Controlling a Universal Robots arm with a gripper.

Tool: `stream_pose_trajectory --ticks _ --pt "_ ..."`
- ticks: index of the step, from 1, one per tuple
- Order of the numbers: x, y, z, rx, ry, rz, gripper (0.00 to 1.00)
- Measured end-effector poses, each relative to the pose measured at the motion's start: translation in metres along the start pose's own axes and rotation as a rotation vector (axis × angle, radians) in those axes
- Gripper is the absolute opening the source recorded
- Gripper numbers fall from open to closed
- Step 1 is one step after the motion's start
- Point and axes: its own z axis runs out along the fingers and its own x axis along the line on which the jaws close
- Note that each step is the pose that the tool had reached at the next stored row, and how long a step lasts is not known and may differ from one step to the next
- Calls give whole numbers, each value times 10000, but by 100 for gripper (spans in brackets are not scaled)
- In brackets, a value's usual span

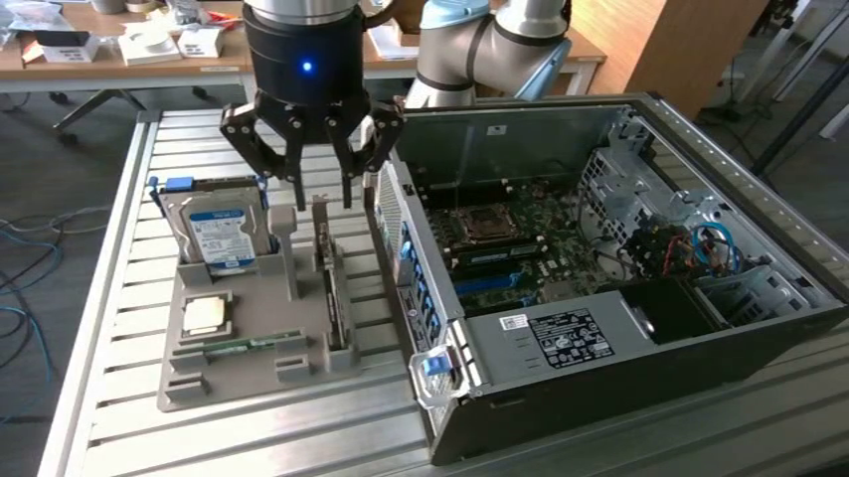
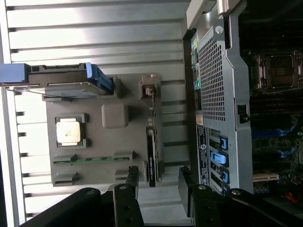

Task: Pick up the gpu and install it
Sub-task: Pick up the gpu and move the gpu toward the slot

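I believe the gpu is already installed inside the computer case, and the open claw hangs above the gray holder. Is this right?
Not quite. The gpu is not inside the computer case. It stands on edge in a slot of the gray holder, as the exterior view shows. The open claw does hang above that holder.

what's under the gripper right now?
The gpu, standing on edge in a slot of the gray tray. The gripper hangs above it, fingers open, not closed on it. Slot walls hide the card's lower edge.
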Motion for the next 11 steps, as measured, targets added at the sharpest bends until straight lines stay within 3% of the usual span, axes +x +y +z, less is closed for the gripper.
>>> stream_pose_trajectory --ticks 11 --pt "5 -9 199 -1 0 0 47"
